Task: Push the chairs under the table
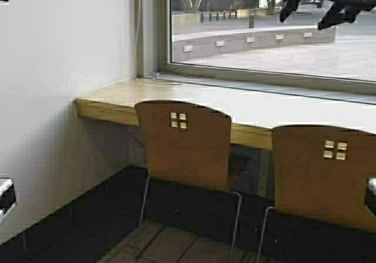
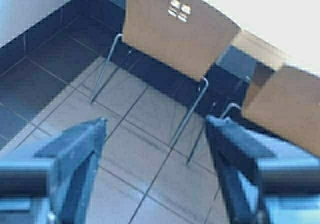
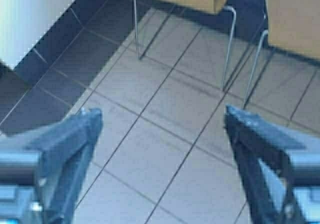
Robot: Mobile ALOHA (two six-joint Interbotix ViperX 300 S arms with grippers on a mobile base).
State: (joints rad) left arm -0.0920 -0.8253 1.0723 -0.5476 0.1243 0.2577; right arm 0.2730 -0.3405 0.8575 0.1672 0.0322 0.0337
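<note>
Left gripper [image 2: 156, 129]: jaws spread wide, holding nothing, hanging above the tiled floor [image 2: 125, 149] short of the chairs.
Left tan moulded-plywood chair [image 1: 187, 142]: backrest just in front of the long pale-wood counter table [image 1: 117, 101], seat seemingly partly under its edge.
Right tan plywood chair [image 1: 326, 172]: stands just beside the first, further out from the counter.
Right gripper [image 3: 162, 129]: equally wide, empty, over bare tiles.
Advice: press squarely on a backrest's centre, low and level, so the thin grey legs slide without twisting.
</note>
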